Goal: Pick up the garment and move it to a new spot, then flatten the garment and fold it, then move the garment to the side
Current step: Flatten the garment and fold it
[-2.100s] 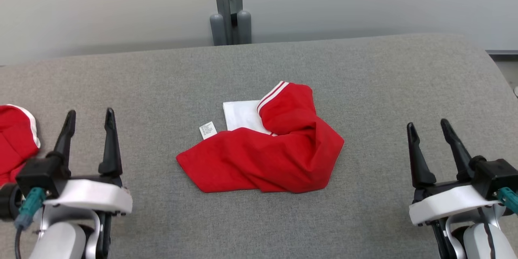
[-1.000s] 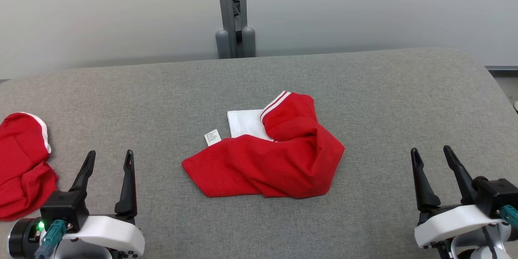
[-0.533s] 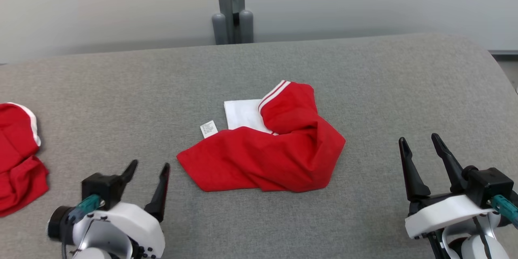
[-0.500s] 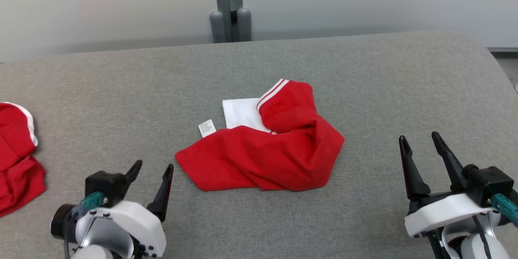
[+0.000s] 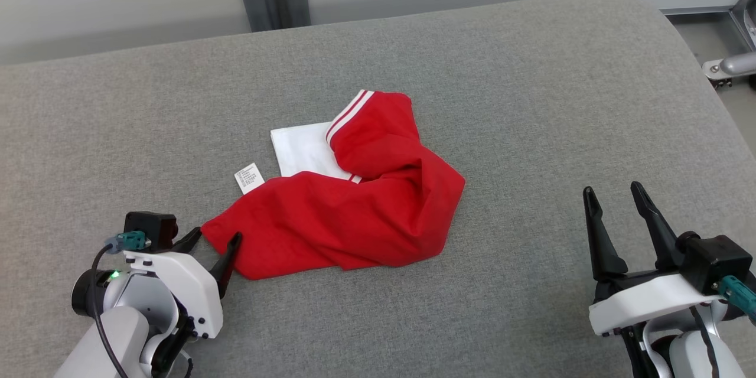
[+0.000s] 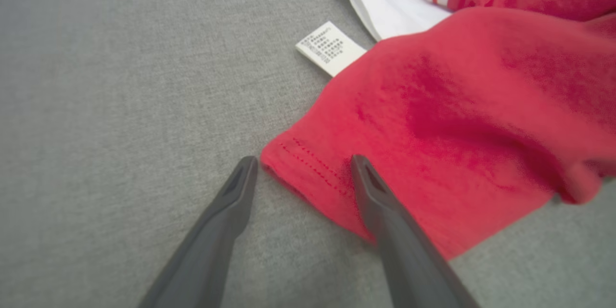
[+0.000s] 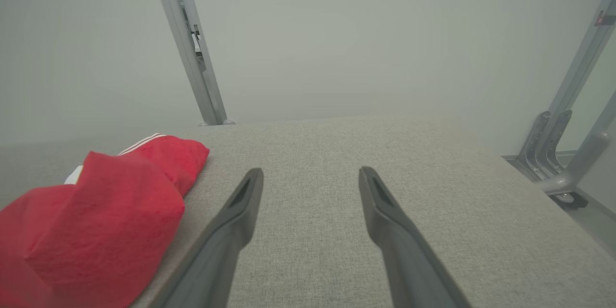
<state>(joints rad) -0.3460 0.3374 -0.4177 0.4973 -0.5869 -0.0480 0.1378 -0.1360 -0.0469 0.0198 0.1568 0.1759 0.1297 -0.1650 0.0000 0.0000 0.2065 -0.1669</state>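
Left gripper [image 5: 215, 237] stands spread around the hemmed corner of the crumpled red garment [image 5: 354, 218], just below its care label [image 5: 249, 178]. I judge a corner gives the cleanest lift. Right gripper [image 5: 612, 190], spread and empty, hangs well apart from that label.

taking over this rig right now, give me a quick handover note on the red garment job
Tools: left tool is open, its fingers either side of the near left hem corner of the crumpled red fabric garment, not closed on it. The right tool is open and holds nothing, above the bare grey fabric-covered table, apart from the garment.
Things: the garment lies bunched mid-table, with its white rectangular care label sticking out on the left.
Done: nothing yet; the garment is not lifted.
Left: grip the corner, lift and move it, flatten, fold, move aside.
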